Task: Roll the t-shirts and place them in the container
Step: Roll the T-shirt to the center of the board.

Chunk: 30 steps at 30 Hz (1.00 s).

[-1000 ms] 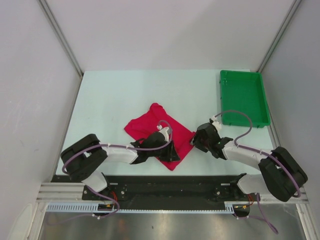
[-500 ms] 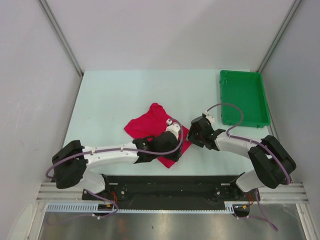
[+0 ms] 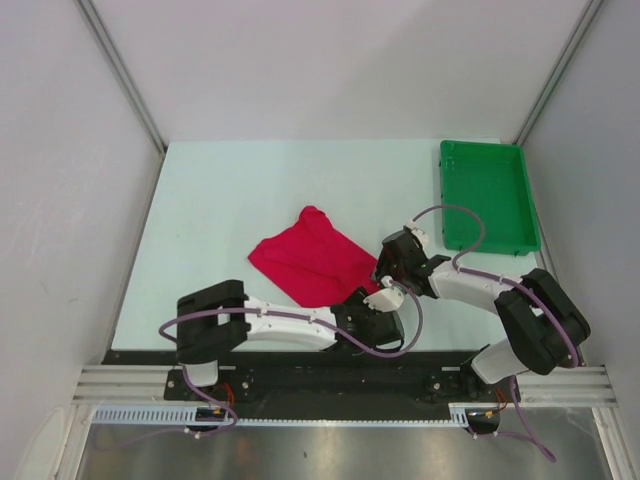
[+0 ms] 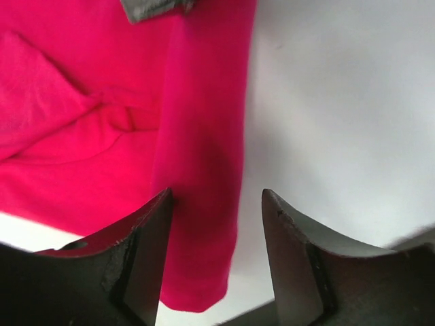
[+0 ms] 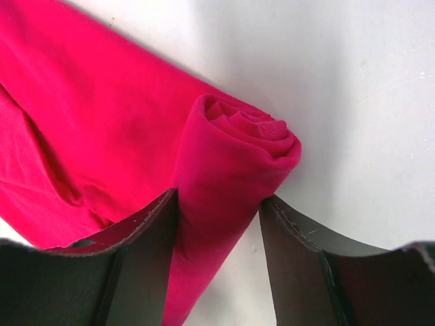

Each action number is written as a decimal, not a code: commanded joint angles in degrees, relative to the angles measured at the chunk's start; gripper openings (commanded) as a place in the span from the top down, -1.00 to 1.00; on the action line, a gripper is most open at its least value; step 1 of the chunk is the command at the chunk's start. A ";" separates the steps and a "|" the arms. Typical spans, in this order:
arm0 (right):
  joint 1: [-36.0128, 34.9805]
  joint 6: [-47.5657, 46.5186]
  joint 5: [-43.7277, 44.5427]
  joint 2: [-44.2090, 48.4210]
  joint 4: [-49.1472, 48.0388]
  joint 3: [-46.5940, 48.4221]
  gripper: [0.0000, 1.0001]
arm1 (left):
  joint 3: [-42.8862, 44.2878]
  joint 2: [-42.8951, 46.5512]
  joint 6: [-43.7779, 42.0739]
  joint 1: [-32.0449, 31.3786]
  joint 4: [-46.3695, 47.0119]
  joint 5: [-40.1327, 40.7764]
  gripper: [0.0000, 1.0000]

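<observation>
The crimson t-shirt [image 3: 312, 262] lies mid-table, partly rolled along its right edge. In the right wrist view the rolled end [image 5: 234, 156] sits between my right gripper's [image 5: 219, 204] jaws, which are still part open around it. In the top view my right gripper [image 3: 388, 268] is at the shirt's right corner. My left gripper [image 3: 383, 297] is just nearer, at the same edge. In the left wrist view it [image 4: 216, 231] is open, with the shirt's rolled edge [image 4: 200, 204] lying between the jaws, close to the left finger [image 4: 146, 258].
A green tray [image 3: 485, 195] stands at the back right of the pale table [image 3: 230, 190]. The left arm lies along the table's near edge. Grey walls close in both sides.
My left gripper has turned in place near the shirt's right corner. My right gripper shifted slightly left, then stayed at the roll.
</observation>
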State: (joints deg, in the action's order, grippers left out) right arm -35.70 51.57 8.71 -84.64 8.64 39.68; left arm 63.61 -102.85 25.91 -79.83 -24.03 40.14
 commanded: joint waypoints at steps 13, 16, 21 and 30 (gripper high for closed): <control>0.99 -2.35 1.65 4.20 5.85 -0.13 -0.50 | -0.41 -0.97 0.02 1.96 2.39 -0.97 0.97; 2.65 -2.35 3.15 8.85 8.57 -0.31 -0.67 | -4.81 4.75 0.71 4.59 10.30 -12.22 1.00; 7.83 -4.81 3.16 17.74 11.30 -2.59 -0.74 | -5.43 6.08 4.13 6.44 14.71 -23.08 1.00; 8.11 -3.15 0.52 27.77 12.28 -8.91 -0.47 | -13.94 6.96 16.69 12.15 25.68 -38.90 1.00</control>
State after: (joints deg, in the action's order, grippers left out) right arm -27.00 47.81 9.89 -58.78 19.66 33.65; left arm 54.04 -98.28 33.58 -70.41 -5.76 12.95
